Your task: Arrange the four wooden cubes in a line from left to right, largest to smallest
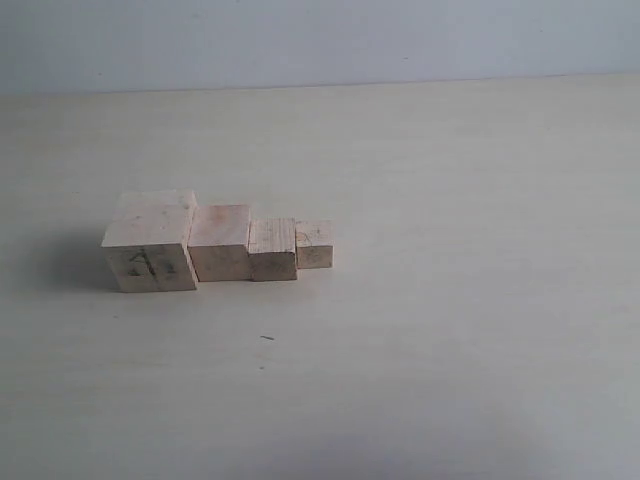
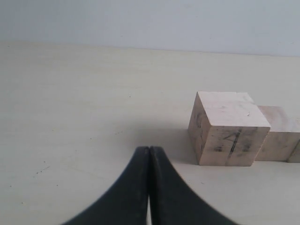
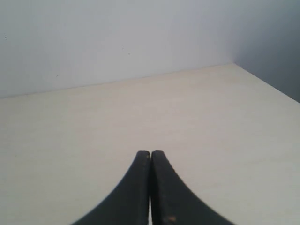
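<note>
On the pale surface (image 1: 450,320) I see four wooden cubes (image 1: 222,245) touching in a row, biggest left, smallest right. My left claw (image 2: 149,150) and right claw (image 3: 150,153) are closed, empty.

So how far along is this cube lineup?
Looks finished: the largest cube, second cube, third cube and smallest cube stand side by side, descending left to right in the exterior view. Nothing is in hand: the left gripper and right gripper are shut, empty, clear of the row. Nothing visibly left.
</note>
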